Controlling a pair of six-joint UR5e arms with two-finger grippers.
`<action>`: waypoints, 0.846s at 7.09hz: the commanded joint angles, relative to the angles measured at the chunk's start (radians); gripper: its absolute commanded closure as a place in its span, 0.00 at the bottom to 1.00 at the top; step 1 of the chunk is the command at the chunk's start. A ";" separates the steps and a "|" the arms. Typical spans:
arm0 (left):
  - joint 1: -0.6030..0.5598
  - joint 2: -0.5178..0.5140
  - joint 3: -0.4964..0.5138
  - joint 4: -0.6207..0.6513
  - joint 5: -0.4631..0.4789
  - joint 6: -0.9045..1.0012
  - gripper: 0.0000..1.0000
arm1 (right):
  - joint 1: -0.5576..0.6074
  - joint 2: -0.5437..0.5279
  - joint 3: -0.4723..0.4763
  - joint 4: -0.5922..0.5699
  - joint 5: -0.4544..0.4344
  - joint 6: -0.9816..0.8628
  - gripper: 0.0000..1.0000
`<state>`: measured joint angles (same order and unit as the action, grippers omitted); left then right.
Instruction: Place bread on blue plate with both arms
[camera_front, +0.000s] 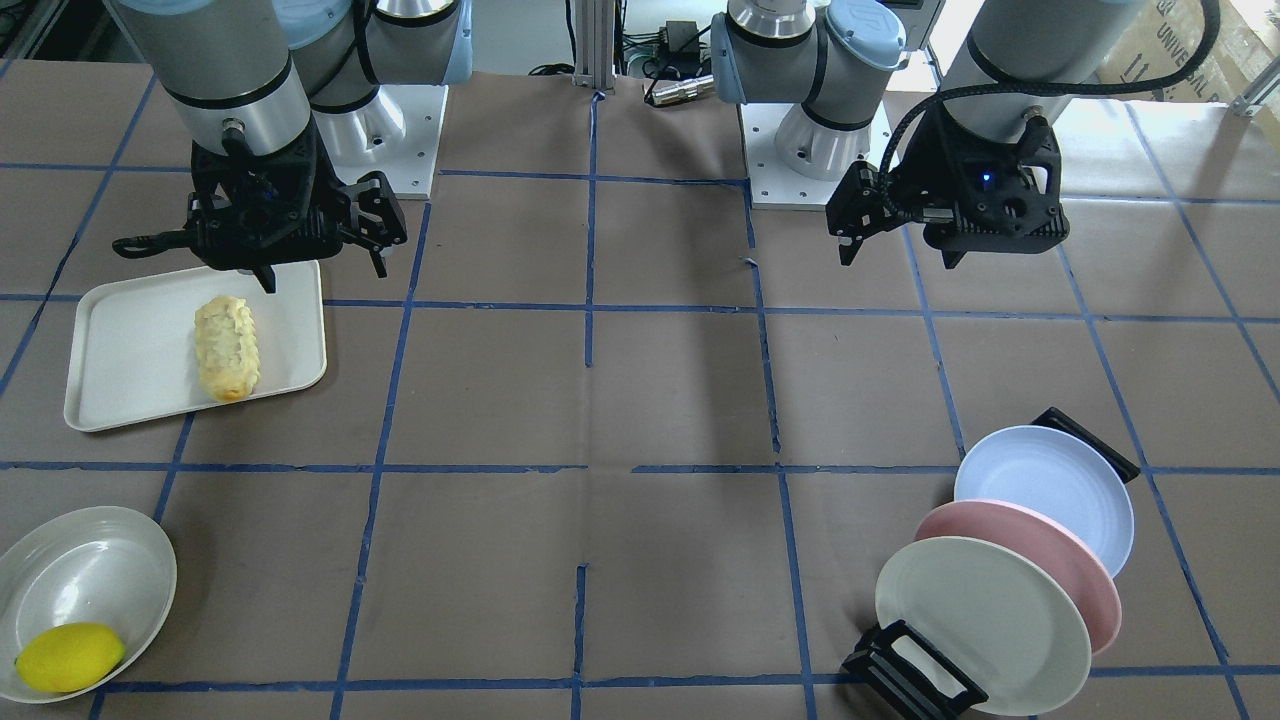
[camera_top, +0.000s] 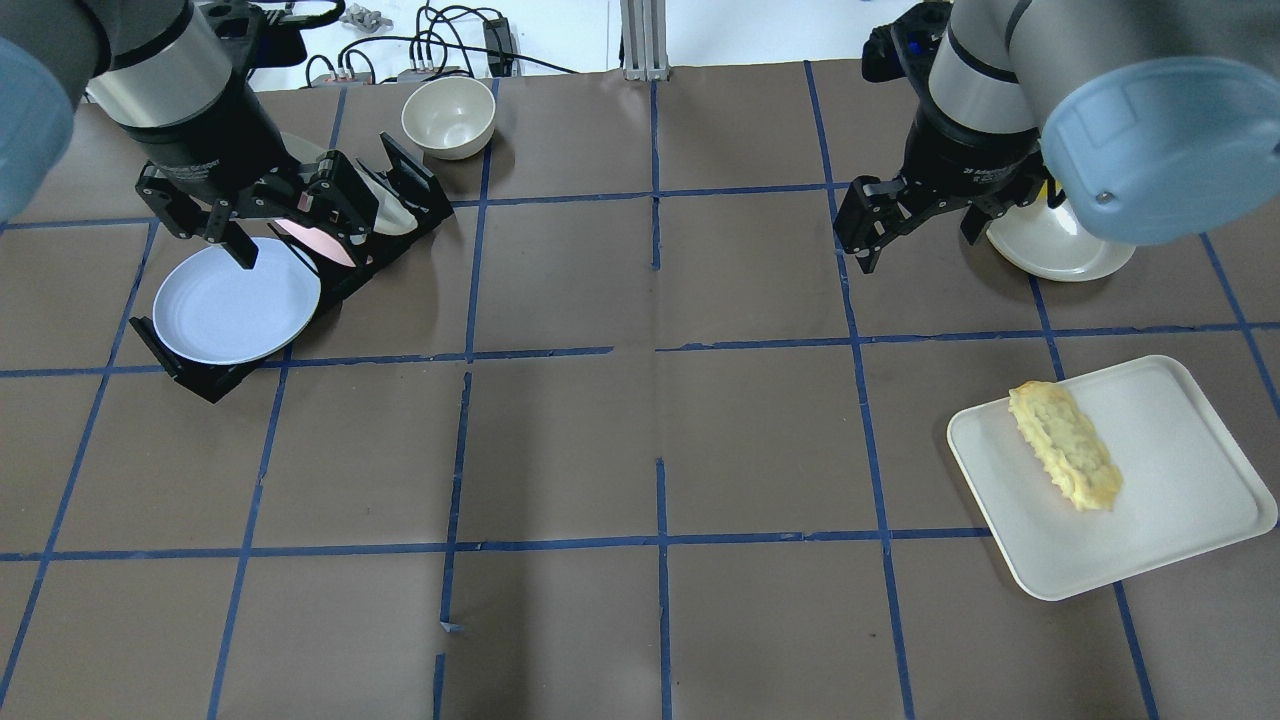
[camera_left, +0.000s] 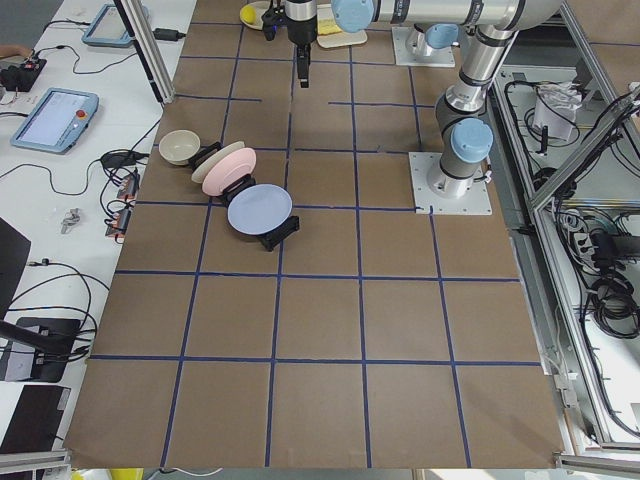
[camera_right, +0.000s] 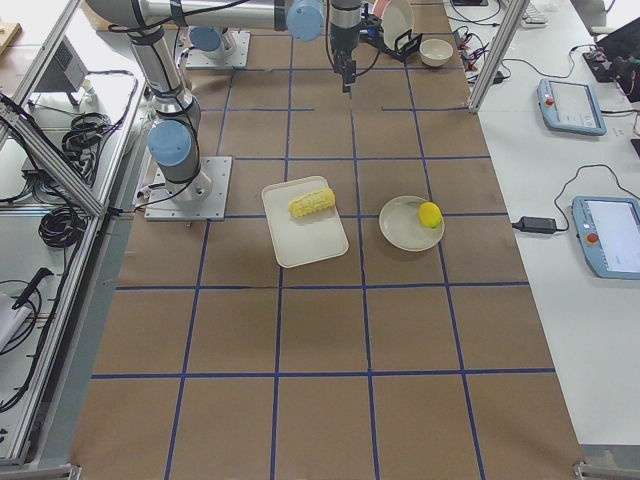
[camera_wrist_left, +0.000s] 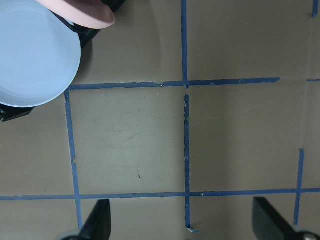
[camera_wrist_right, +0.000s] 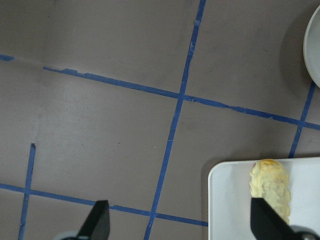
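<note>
Bread, one, on white tray; blue plate well apart.
Likely light, soft, crumbly: grip mid-length, gently. Left gripper, right gripper: jaws apart, empty.

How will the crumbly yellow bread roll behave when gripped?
Probably soft: the bumpy-topped pale-yellow bread roll looks crumbly, so a hard squeeze may dent or flake it. Long and round-sided, lying loose on the white rectangular tray, it might roll if pushed sideways.
</note>
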<state>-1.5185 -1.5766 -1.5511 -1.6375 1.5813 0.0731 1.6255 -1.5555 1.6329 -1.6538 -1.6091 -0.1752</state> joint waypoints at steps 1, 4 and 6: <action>-0.003 -0.002 -0.003 0.008 0.000 0.004 0.00 | 0.001 0.002 0.002 -0.003 -0.002 -0.001 0.00; 0.223 -0.070 0.061 0.004 -0.012 0.253 0.00 | -0.123 0.022 0.118 -0.036 -0.017 -0.148 0.01; 0.325 -0.182 0.150 0.013 -0.009 0.443 0.00 | -0.267 0.023 0.249 -0.213 -0.017 -0.386 0.01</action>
<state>-1.2570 -1.6893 -1.4547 -1.6313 1.5715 0.3969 1.4428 -1.5340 1.7988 -1.7568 -1.6253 -0.4081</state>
